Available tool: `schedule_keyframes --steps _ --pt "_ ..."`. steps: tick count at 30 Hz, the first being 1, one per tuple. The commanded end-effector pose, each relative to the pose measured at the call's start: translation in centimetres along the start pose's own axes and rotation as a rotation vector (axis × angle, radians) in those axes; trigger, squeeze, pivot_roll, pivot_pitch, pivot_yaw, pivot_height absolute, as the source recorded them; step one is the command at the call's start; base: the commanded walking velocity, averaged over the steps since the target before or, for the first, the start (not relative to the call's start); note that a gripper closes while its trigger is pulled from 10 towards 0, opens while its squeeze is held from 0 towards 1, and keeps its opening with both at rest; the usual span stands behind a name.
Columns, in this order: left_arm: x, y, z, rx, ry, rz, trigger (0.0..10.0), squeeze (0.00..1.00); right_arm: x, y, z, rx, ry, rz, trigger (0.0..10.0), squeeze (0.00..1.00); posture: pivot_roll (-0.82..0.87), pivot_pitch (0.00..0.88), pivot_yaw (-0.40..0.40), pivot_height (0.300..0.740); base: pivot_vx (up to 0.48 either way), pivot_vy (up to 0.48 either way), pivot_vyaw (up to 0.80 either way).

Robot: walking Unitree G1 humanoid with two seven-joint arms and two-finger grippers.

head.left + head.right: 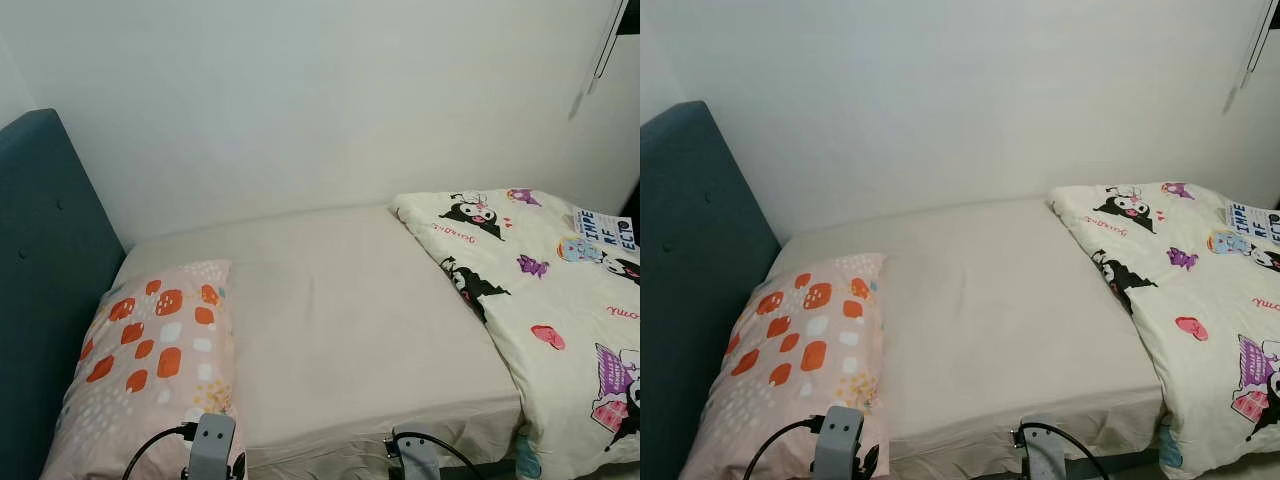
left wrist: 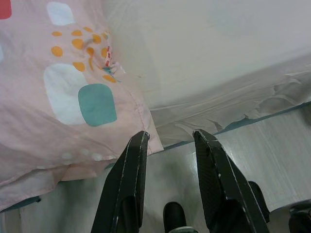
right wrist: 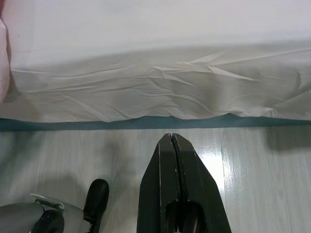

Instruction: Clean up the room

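Now you face the bed (image 1: 340, 330), pillow (image 1: 150, 360) lower left, quilt (image 1: 560, 310) bunched right, left gripper (image 2: 167, 143) jaws apart, right gripper (image 3: 171, 145) jaws together: likely next, reach for the quilt to spread it.

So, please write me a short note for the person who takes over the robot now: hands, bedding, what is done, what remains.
Left hand: open, holds nothing, low by the bed's front edge near the pillow's corner.
Right hand: shut, holds nothing, low over the floor before the bed.
Pillow: lies by the blue headboard.
Cartoon quilt: bunched at the bed's right end, sheet bare.
Done: pillow appears in place.
Left: probably spread the quilt.
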State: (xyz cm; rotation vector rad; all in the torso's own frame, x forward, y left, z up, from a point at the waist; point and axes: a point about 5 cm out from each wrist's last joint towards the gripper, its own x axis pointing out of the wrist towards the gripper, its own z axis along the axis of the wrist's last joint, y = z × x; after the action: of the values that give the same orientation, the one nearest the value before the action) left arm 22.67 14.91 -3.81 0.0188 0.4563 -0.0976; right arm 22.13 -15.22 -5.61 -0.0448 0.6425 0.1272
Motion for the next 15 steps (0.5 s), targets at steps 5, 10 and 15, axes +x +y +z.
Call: schedule_keyframes --steps 5,10,15 --pt "-0.05 0.13 -0.02 0.012 0.004 -0.001 10.0 0.0 -0.08 0.04 -0.28 0.007 0.011 -0.012 10.0 0.0 -0.04 0.108 0.029 0.74 0.0 0.0 0.0" --pt "-0.07 0.01 0.06 0.004 -0.002 -0.006 10.0 0.0 -0.08 0.02 -0.51 0.061 0.034 -0.002 10.0 0.0 -0.04 0.108 0.028 0.74 0.0 0.0 0.0" --pt "-0.14 -0.05 -0.03 0.008 0.0 -0.012 10.0 0.0 -0.06 0.15 -0.35 0.061 0.022 0.015 10.0 0.0 -0.04 0.111 0.029 0.74 0.0 0.0 0.0"
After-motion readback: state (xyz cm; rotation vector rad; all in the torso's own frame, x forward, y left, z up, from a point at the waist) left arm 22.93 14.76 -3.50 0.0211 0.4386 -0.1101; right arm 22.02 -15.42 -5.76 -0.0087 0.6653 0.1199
